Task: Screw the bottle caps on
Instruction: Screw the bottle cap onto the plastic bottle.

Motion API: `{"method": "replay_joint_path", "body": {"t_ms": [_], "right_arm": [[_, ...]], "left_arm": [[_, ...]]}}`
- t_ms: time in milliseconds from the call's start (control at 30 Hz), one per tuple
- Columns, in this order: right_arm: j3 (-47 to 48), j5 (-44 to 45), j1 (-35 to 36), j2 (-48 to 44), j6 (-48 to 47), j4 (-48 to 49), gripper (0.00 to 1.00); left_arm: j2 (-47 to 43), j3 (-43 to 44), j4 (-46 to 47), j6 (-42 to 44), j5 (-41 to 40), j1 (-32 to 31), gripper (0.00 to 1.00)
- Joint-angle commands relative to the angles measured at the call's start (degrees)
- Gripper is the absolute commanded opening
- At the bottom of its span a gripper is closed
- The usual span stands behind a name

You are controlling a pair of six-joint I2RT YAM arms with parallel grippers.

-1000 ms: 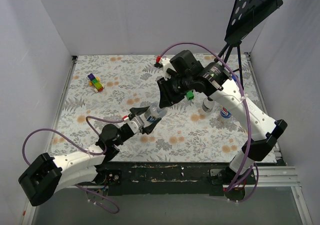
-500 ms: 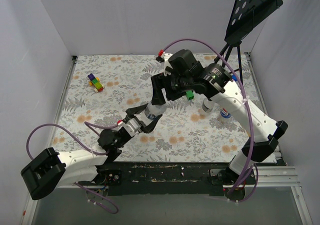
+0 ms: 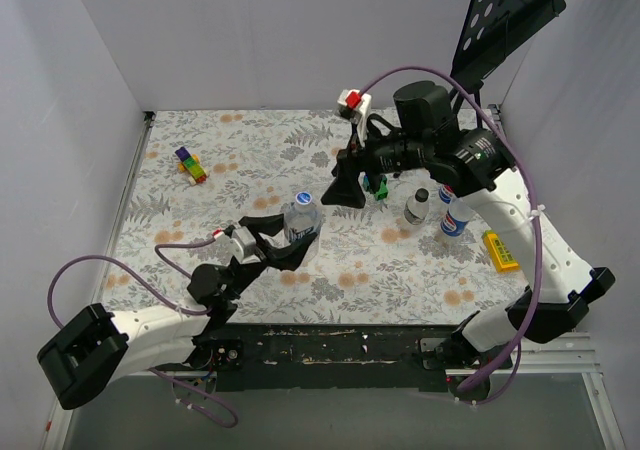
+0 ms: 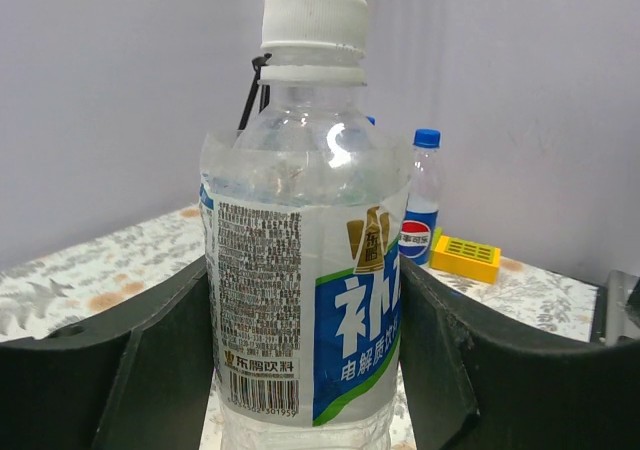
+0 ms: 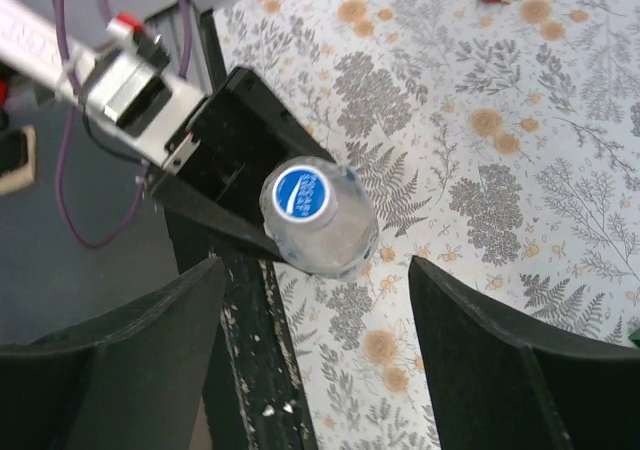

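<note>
My left gripper (image 3: 292, 238) is shut on a clear bottle (image 3: 301, 222) with a blue-and-white label and holds it upright. In the left wrist view the bottle (image 4: 305, 290) fills the gap between both fingers, and a pale cap (image 4: 313, 22) sits on its neck. From above, the cap's top (image 5: 302, 192) is blue. My right gripper (image 3: 347, 186) is open and empty, above and to the right of the bottle; the right wrist view shows its gap (image 5: 315, 345) apart from the cap. Three more capped bottles stand at the right, one black-capped (image 3: 418, 206) and two blue-capped (image 3: 451, 216).
A green block (image 3: 380, 189) lies by the right gripper. A yellow block (image 3: 500, 250) lies at the right. Multicoloured toy blocks (image 3: 190, 164) sit at the far left. A black perforated stand (image 3: 505, 15) rises at the back right. The table's dark front edge (image 5: 250, 360) is below the bottle.
My right gripper has drawn back from the bottle's top, moving up, and stands open. My left gripper has tilted the bottle upright and shifted slightly.
</note>
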Motion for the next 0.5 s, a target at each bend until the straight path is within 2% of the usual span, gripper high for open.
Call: {"method": "replay_joint_path", "body": {"t_ms": [0,100,333,467], "right_arm": [[-6.02,-12.57,-0.92,-2.41,-18.78,2.62,0.79],[-9.20,-16.61,-1.10,-3.74,-24.86,3.06,0.78],[-8.50,-21.63,-1.01,-2.51,-33.22,0.51,0.77],[-9.02,-22.42,-1.10,-2.33,-34.99,2.17,0.76]], "left_arm": [[2.32,-1.15,4.34,-9.20,3.88,1.62,0.00],[4.08,-0.98,7.96,-12.54,7.48,2.67,0.00],[3.91,1.65,6.12,-13.08,14.00,2.67,0.00],[3.29,2.71,4.62,-12.99,16.28,2.67,0.00]]}}
